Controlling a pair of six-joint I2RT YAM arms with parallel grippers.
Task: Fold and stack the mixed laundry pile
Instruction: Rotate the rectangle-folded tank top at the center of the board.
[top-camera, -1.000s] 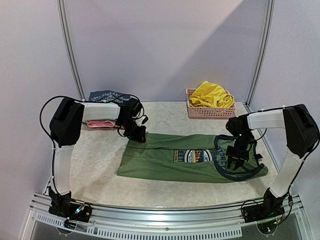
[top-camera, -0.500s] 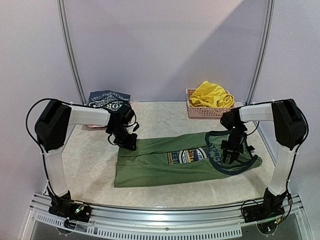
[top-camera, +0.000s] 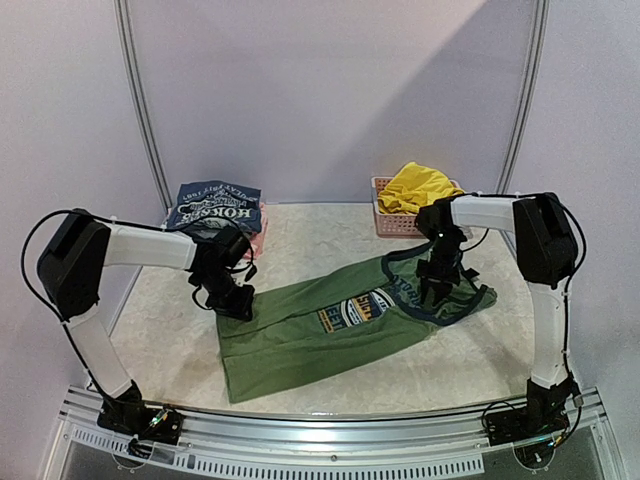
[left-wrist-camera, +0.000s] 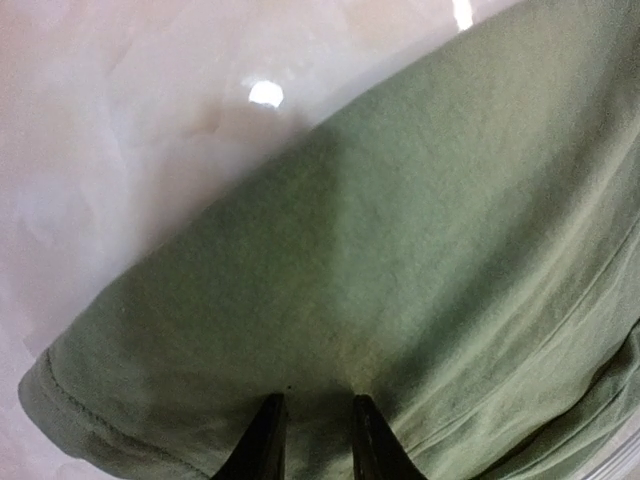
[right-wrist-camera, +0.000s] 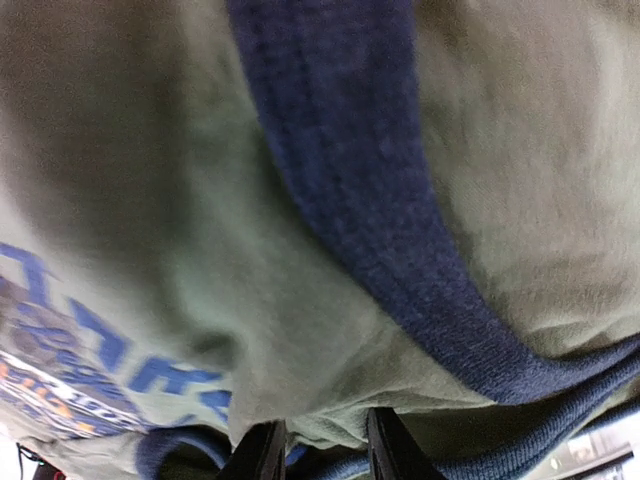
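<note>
Pressing: left gripper (left-wrist-camera: 312, 440) and right gripper (right-wrist-camera: 318, 445), jaws narrow, each slide the olive-green shirt (top-camera: 330, 325).
Where: shirt lies skewed on table (top-camera: 320, 240), hem left, neckline right.
Handling: light, limp cloth; likely grips best at hem and trim.
Shorts: yellow shorts (top-camera: 425, 188) heaped in pink basket (top-camera: 390, 222).

The green shirt (right-wrist-camera: 200, 250) filled the blurred right wrist view, its logo (right-wrist-camera: 55, 385) cut off at the left edge.
</note>
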